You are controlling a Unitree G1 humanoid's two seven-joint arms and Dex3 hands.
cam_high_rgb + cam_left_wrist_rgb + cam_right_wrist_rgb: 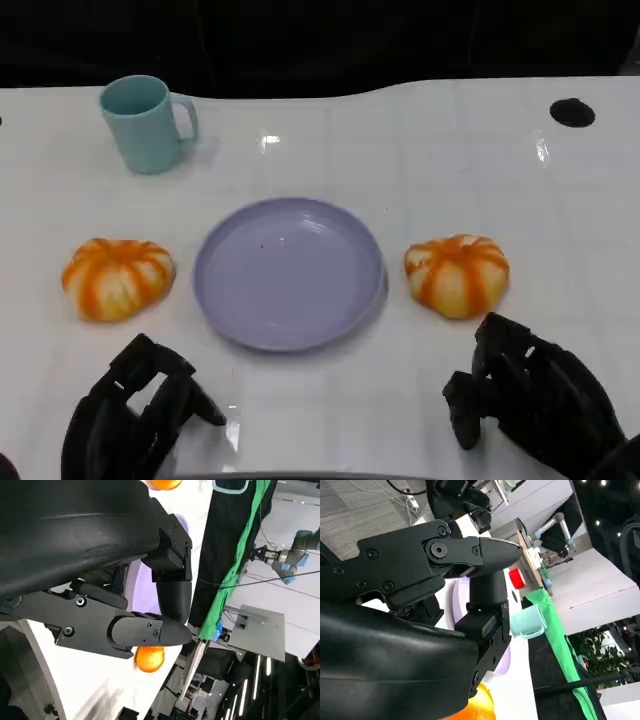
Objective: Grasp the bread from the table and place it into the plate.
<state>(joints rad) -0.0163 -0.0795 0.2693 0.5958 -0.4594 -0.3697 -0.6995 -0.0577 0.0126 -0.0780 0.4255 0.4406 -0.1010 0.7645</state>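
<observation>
Plate (145, 592) and bread (149, 659) mostly hidden behind left hand (145, 605).

Head view: downward over the table (420, 180). Wrist views: close behind each hand, tilted; all sharing the plate (290, 272).

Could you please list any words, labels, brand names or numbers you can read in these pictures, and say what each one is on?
None can be read.
The light blue handled mug, the lavender round plate, the two orange-and-white pumpkin-shaped bread rolls and the glossy white table are all plain.
The black left hand and black right hand carry no marking.
The small red thing in the right wrist view's background is too small to show any text.
</observation>
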